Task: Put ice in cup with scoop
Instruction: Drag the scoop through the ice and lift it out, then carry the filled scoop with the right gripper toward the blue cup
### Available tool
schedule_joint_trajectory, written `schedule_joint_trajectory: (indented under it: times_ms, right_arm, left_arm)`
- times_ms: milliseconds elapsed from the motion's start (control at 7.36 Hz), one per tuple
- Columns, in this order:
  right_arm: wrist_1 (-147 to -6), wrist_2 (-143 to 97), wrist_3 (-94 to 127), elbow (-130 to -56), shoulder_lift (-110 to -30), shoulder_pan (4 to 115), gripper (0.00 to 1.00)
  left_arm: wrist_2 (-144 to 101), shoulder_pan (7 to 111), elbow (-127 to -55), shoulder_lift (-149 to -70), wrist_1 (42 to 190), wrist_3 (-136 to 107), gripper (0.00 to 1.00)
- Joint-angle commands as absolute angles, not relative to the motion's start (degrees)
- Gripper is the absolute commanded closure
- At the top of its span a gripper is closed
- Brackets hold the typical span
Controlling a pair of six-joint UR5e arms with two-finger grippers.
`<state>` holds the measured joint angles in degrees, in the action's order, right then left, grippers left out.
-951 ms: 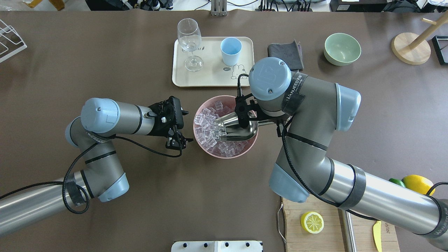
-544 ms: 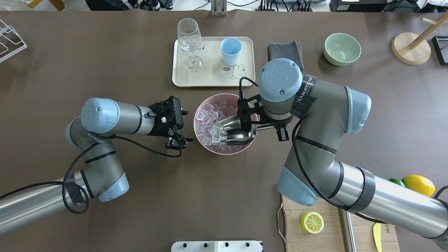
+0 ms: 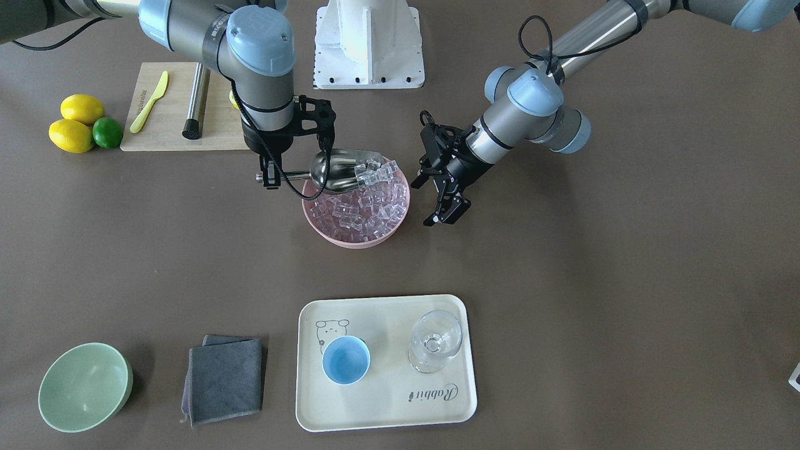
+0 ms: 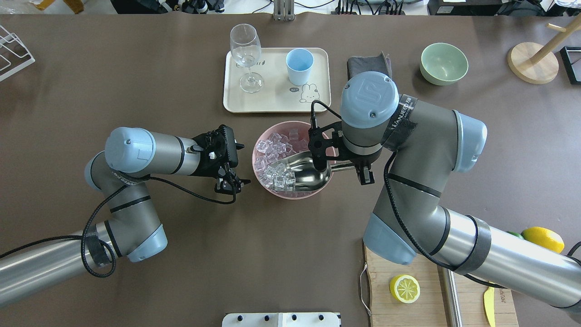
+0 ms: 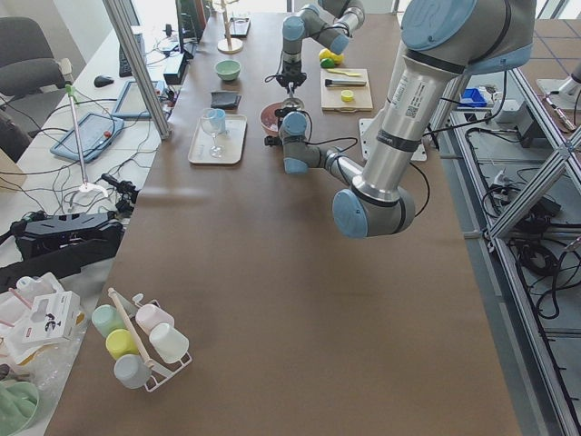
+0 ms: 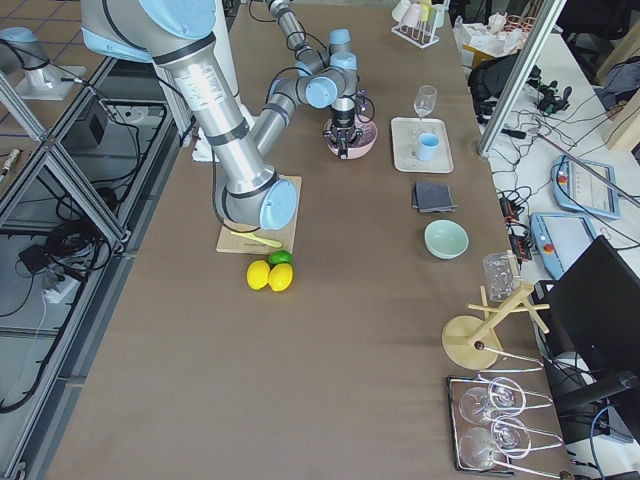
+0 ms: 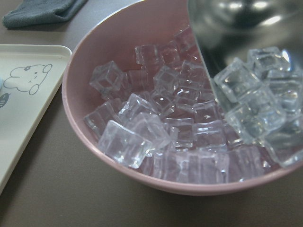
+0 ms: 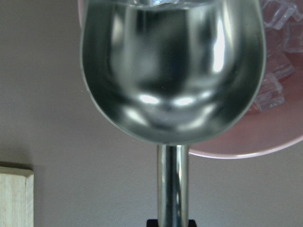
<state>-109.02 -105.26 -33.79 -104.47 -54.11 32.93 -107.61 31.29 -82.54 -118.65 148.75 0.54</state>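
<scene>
Presently the right claw point(image 3: 270, 175) is clamped on the rod handle of the scoop point(image 4: 306, 175), held over the pink bowl point(image 4: 290, 196) with ice point(image 4: 281, 175) heaped at its open lip; a forward tilt would likely spill cubes. The left claw point(image 4: 242, 164), fingers apart, hangs beside the bowl rim. The cup point(image 4: 299, 66) stands on the tray point(image 4: 277, 104) near a stemmed glass point(image 4: 245, 54), which a wide swing could strike; bare surface separates bowl and tray.

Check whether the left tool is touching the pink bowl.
Apart. The overhead view shows a plain gap between the open left tool and the rim of the pink bowl.
</scene>
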Motion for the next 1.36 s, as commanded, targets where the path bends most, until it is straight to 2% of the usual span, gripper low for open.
schedule_joint_trajectory:
  times_ms: [0,544,1223]
  right_arm:
    - [-108.9,-110.2,-33.1,-104.9,-55.4,36.8,1.00]
    - [-109.2,-113.1,-28.3,-105.7,-56.9,40.7,1.00]
    - [-109.6,-118.5,0.3,-105.5,-59.7,49.7,1.00]
  left_arm:
    - [-107.4,31.3,-82.5,-118.7,148.7,0.5,0.02]
    - [-107.4,31.3,-82.5,-118.5,148.7,0.4,0.02]
    - [-107.4,31.3,-82.6,-118.7,148.9,0.4,0.02]
